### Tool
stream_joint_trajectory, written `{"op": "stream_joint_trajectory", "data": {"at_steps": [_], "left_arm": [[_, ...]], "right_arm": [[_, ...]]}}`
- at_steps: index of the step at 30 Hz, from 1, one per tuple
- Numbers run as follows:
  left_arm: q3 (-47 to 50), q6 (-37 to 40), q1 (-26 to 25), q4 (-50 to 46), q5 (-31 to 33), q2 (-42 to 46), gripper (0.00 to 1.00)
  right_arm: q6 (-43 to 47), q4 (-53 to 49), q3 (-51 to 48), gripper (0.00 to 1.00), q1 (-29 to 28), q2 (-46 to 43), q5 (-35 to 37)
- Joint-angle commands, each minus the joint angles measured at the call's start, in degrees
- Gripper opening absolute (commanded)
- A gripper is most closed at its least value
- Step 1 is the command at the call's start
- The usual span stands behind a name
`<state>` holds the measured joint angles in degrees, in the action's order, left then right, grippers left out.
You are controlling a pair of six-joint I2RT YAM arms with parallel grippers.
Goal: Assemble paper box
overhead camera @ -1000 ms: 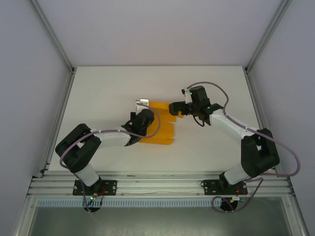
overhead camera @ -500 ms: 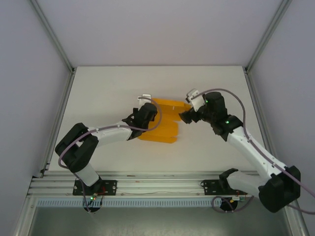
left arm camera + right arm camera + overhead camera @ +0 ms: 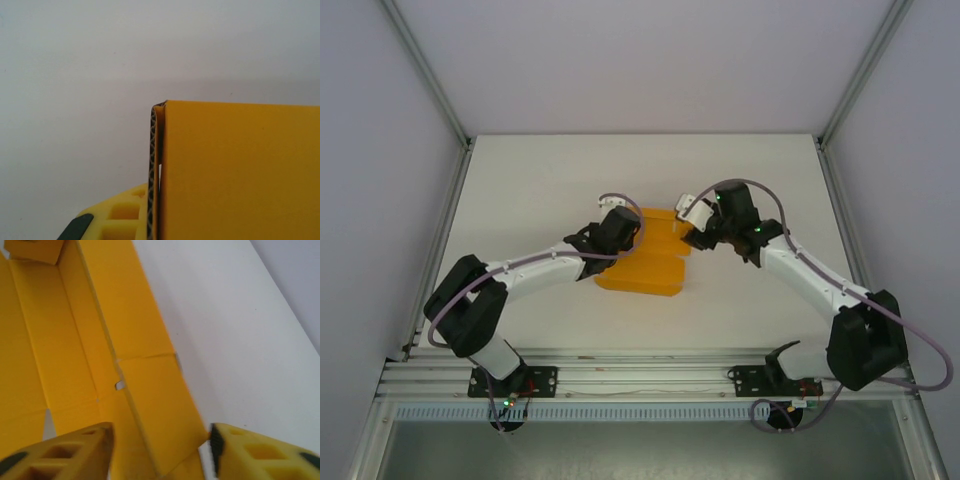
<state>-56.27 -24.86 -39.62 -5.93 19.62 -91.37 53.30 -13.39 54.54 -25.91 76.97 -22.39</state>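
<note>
1. The right pincer has its yellow foam fingers standing apart, either side of a long side panel of the paper box, a bright orange sheet of thin creased card. The jaws are narrower than a second ago. Whether the pads already press on the panel I cannot tell.
2. The left pincer is together, clamped on an upright flap at the box's far-left corner. Its wrist view shows one yellow finger lying against the flap's corrugated edge.
3. Over the last second the right arm swung out to the right and came back in. Its pincer now sits at the box's far-right edge with the wrist turned. The left arm has barely moved, holding its corner in place.
4. The card looked flatter, with loose tabs along its right side. It now reads as a shallow tray with its walls partly raised, lying mid-worktop between the two arms. My judgement is that the right side wall is about to be pinched and folded while the left holds the sheet steady. The box is still far from closed.
5. The left pincer's second finger is hidden behind the flap.
6. From above, both wrists cover the box's far corners, so the tabs and slots there cannot be made out.
7. The right wrist view crops the panel's lower end, leaving pale grey worktop beyond it.
</note>
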Motion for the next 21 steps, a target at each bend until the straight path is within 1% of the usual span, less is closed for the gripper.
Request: {"op": "stream_joint_trajectory", "data": {"at_steps": [1,2,6,8,10,12,13,14,15,16,18,20,21], "left_arm": [[-3.88,-2.40,-0.02,-4.84,-1.39,-0.85,0.00],[-4.53,-2.92,-0.02,-5.59,-1.26,-1.35,0.00],[-6.78,-3.79,-0.02,-7.86,-1.69,-3.32,0.00],[-7.23,-4.86,-0.02,-8.34,-1.74,-3.82,0.00],[-8.16,-5.90,-0.07,-9.27,-1.23,-4.44,0.00],[-9.39,-6.44,-0.02,-10.63,-0.52,-5.26,0.00],[-10.00,-8.16,0.02,-11.23,-0.10,-5.66,0.00],[-10.70,-8.99,0.06,-11.79,0.41,-5.99,0.00],[-11.46,-9.56,0.07,-12.23,0.74,-6.55,0.00],[-12.19,-10.37,0.08,-12.79,1.09,-6.98,0.00],[-14.03,-10.18,0.06,-13.60,0.97,-8.11,0.00],[-15.73,-9.16,0.02,-14.86,0.94,-9.24,0.00],[-16.63,-8.72,0.02,-15.86,1.18,-9.78,0.00]], "right_arm": [[1.28,5.92,0.71,0.37,-1.72,0.63,-1.93],[1.45,6.44,0.60,0.31,-2.07,0.89,-1.77],[2.09,5.31,1.21,0.13,-3.18,1.85,-1.87],[2.02,2.98,2.10,0.07,-3.47,2.51,-2.15],[0.74,2.58,2.16,0.04,-4.26,2.78,-0.23],[-3.50,6.11,0.97,0.02,-5.17,2.52,3.57],[-4.98,7.15,0.32,0.02,-5.52,2.32,4.50],[-6.11,7.76,-0.28,0.03,-6.03,2.01,4.97],[-7.85,9.02,-0.86,0.07,-6.87,2.13,6.82],[-8.72,9.93,-1.18,0.08,-8.31,2.19,9.89],[-6.01,9.48,-1.30,0.09,-11.40,3.11,15.28],[-3.64,8.85,-0.54,0.08,-12.64,4.48,18.68],[-2.04,6.66,0.84,0.07,-12.63,5.51,19.86]]}}
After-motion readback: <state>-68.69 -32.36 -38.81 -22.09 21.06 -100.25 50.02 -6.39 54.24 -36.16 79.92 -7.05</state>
